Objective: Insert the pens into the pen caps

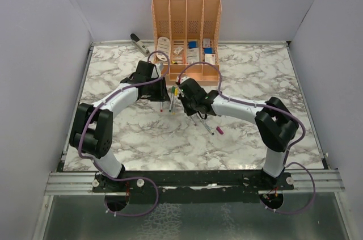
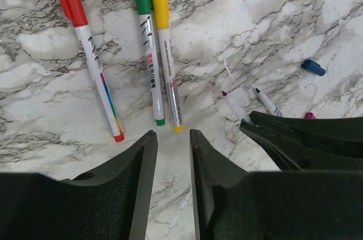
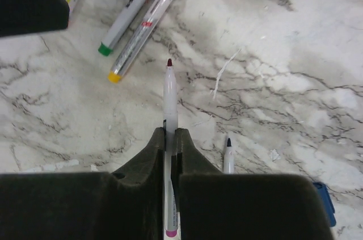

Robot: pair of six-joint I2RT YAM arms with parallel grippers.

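Three capped pens lie side by side in the left wrist view: red (image 2: 91, 53), green (image 2: 148, 47) and yellow (image 2: 167, 53). My left gripper (image 2: 173, 138) is open and empty just short of their ends. My right gripper (image 3: 170, 132) is shut on an uncapped pen (image 3: 169, 89) with a dark purple tip and a magenta end, held low over the marble. A second uncapped pen (image 3: 228, 159) with a dark tip lies beside it. A blue cap (image 2: 313, 67) and a purple cap (image 1: 219, 130) lie loose to the right. Both grippers are close together at mid-table (image 1: 176, 99).
An orange desk organizer (image 1: 186, 10) with small items stands at the back centre. A black-and-silver stapler (image 1: 139, 43) lies to its left. The marble table (image 1: 113, 70) has grey walls on three sides.
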